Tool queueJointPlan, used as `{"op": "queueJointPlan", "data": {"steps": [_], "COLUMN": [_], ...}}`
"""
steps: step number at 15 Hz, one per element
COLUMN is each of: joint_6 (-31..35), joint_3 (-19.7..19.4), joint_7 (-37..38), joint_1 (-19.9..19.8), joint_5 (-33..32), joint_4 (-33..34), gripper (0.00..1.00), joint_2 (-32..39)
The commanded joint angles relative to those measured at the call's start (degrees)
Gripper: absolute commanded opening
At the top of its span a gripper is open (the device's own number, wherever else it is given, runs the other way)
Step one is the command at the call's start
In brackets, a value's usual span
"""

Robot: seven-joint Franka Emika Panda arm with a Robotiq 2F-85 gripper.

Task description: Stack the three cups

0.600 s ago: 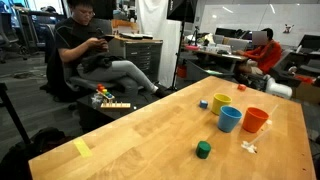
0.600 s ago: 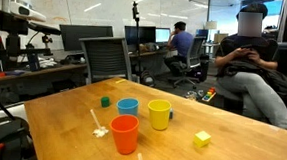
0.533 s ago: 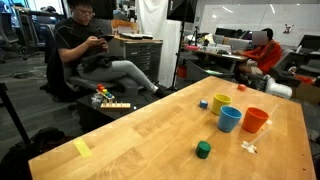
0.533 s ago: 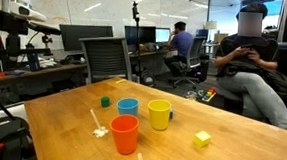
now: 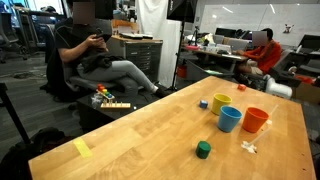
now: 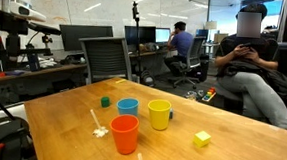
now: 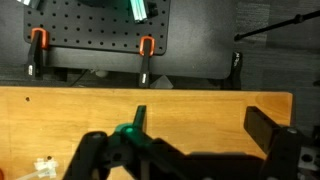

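Yellow cup [image 5: 221,102], blue cup [image 5: 230,119], orange-red cup [image 5: 255,120]: upright, clustered close on table [image 5: 130,130], none nested yet. Gripper [image 7: 180,140] spread wide, empty. Likely risk: cups sit tight, so wide fingers may clip and topple neighbour on descent.

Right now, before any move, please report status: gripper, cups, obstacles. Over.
Gripper open, holding nothing. Yellow cup, blue cup, orange cup upright, close together, none stacked. Green block apart from cups.
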Motion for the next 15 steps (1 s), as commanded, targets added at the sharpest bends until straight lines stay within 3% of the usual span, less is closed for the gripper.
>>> {"op": "queueJointPlan", "data": {"steps": [1, 15], "joint_6": [-0.1, 1.3], "joint_3": [-0.2, 0.3], "joint_7": [0.1, 1.4], "joint_1": [0.1, -0.5], "joint_5": [-0.1, -0.7], "joint_4": [0.1, -0.2], "gripper": [1.0, 1.0], "joint_2": [0.0, -0.8]}}
